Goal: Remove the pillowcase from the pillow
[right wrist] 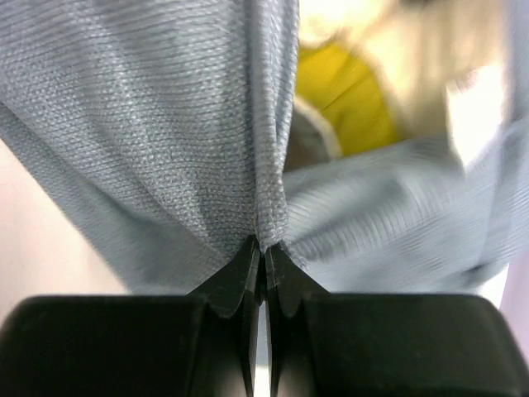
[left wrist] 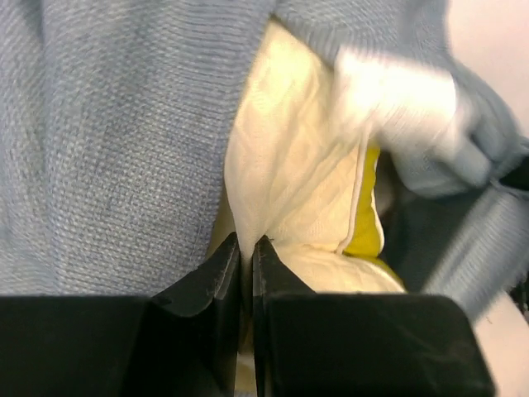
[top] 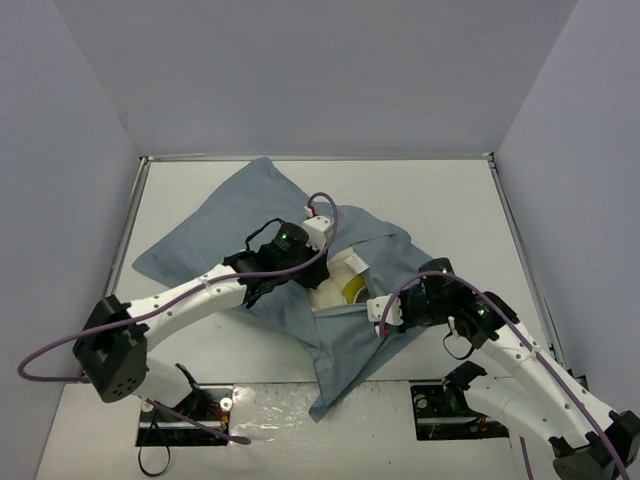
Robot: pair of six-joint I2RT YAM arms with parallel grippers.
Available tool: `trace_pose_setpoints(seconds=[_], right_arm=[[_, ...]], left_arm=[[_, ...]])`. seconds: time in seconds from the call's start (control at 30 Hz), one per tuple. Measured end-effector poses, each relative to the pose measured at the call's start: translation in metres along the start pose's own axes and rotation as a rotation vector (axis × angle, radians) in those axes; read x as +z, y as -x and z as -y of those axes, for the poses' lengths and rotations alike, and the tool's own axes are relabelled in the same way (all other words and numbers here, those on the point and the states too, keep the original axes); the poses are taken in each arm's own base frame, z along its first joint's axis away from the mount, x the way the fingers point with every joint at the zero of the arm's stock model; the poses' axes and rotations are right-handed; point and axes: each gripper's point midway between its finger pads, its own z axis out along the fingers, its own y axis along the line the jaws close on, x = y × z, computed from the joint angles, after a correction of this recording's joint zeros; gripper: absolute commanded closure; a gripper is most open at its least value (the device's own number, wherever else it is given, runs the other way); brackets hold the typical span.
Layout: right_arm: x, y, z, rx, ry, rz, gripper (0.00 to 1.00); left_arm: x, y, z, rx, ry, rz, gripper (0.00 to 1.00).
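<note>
The pillowcase (top: 225,228) lies blue-grey face up across the middle of the worktop (top: 455,205). One corner reaches close to the far edge, another comes near the left edge, and a long tail runs down to the near edge between the two arm bases. Bare worktop shows along the whole right side, in the far right corner and in a strip by the near left corner. Grey walls (top: 300,70) close off the left, far and right edges.

The sack's mouth gapes at the centre, and the pillow (top: 335,290) shows there, cream with a patch of yellow. The rest of it is under the cloth.

The left arm stretches low from the near left corner toward the centre, its wrist over the cloth and its tip turned to the mouth. The left pincer (left wrist: 246,244) has its tips almost together, clamped on a fold of the pillow's cream cover just beside the pillowcase's rim.

The right arm bends in from the near right corner, elbow raised and wrist pointing left. The right pincer (right wrist: 263,246) is pinched tight on a ridge of the pillowcase at the mouth's near right lip.
</note>
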Motion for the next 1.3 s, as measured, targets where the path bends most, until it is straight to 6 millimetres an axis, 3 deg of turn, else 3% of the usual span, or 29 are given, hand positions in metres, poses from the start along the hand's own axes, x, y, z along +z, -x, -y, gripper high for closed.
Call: trace_pose_setpoints(seconds=[0.17, 0.33, 0.6, 0.7, 0.83, 0.87, 0.97, 1.0, 1.1, 1.2, 1.3], right_arm=[[0.003, -0.016, 0.012, 0.061, -0.018, -0.009, 1.0], [0.013, -0.019, 0.018, 0.061, -0.008, -0.002, 1.0], [0.018, -0.039, 0.051, 0.197, -0.05, 0.03, 1.0], [0.016, -0.045, 0.066, 0.286, -0.06, 0.073, 1.0], [0.024, -0.038, 0.067, 0.359, -0.01, 0.136, 1.0], [0.026, -0.037, 0.067, 0.372, 0.0, 0.147, 0.98], [0.027, -0.03, 0.069, 0.44, 0.022, 0.178, 0.79], [0.026, -0.027, 0.071, 0.462, 0.022, 0.188, 0.65], [0.018, -0.013, 0.085, 0.515, 0.004, 0.227, 0.47], [0.004, 0.002, 0.108, 0.575, -0.038, 0.254, 0.37], [-0.008, 0.016, 0.131, 0.637, -0.084, 0.277, 0.33]], left_arm=[[-0.05, 0.018, 0.0, -0.001, 0.001, 0.113, 0.98], [-0.08, 0.021, 0.002, -0.007, -0.003, 0.153, 0.98], [-0.096, 0.014, 0.005, -0.022, -0.045, 0.155, 0.98], [-0.092, 0.013, 0.009, -0.019, -0.084, 0.157, 0.98], [-0.082, 0.01, 0.013, -0.019, -0.124, 0.145, 0.98], [-0.079, 0.01, 0.014, -0.019, -0.132, 0.14, 0.98], [-0.07, 0.007, 0.017, -0.02, -0.158, 0.123, 0.98], [-0.067, 0.006, 0.018, -0.021, -0.167, 0.116, 0.98], [-0.057, 0.002, 0.02, -0.028, -0.186, 0.092, 0.98], [-0.046, -0.002, 0.021, -0.037, -0.196, 0.071, 0.98], [-0.035, -0.005, 0.02, -0.051, -0.196, 0.054, 0.98]])
